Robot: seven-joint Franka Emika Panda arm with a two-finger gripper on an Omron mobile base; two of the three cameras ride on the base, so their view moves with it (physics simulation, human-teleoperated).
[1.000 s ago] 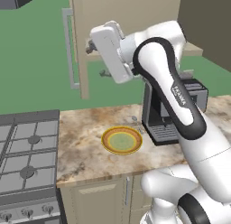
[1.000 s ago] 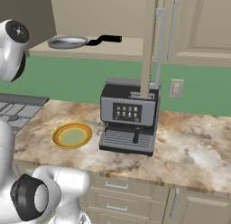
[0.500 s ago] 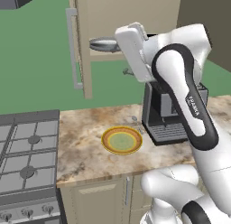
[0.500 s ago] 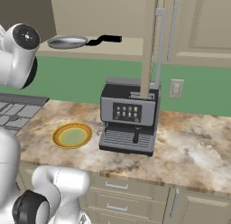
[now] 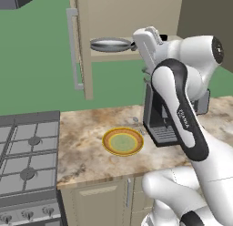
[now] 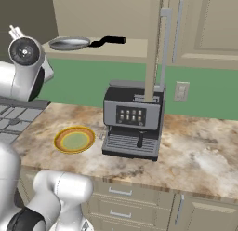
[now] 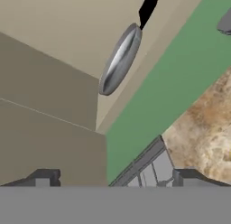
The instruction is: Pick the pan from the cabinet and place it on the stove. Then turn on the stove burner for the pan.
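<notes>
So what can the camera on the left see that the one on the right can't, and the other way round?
The left base view alone shows the stove's front knobs. The right base view alone shows the coffee machine's screen, a wall socket and the drawers under the counter. Both show the pan on the cabinet shelf, the yellow plate, the coffee machine, the stove and the robot's arm.
</notes>
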